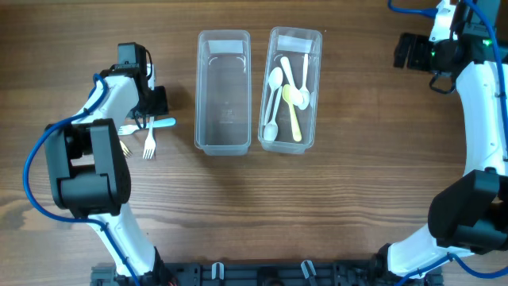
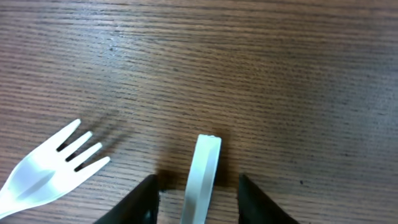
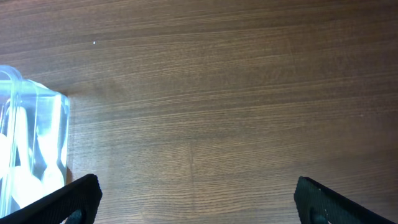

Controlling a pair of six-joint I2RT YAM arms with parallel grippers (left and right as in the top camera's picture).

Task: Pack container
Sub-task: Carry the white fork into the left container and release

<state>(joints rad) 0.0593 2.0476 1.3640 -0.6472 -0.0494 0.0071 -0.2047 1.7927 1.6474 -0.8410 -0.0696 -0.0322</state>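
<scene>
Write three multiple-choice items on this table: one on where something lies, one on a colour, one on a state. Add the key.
1. Where do the spoons lie?
A. In the container nearer the right arm
B. In the container nearer the left arm
C. On the bare table

2. What colour is the one spoon that is not white?
A. Red
B. Yellow
C. Black

3. How does the left gripper stand?
A. Shut on a fork
B. Out of view
C. Open, astride a pale handle

Key:
1 A, since the overhead view shows them all inside that container.
2 B, since a yellow one lies among the white ones.
3 C, since the left wrist view shows a gap on each side of the handle.
</scene>
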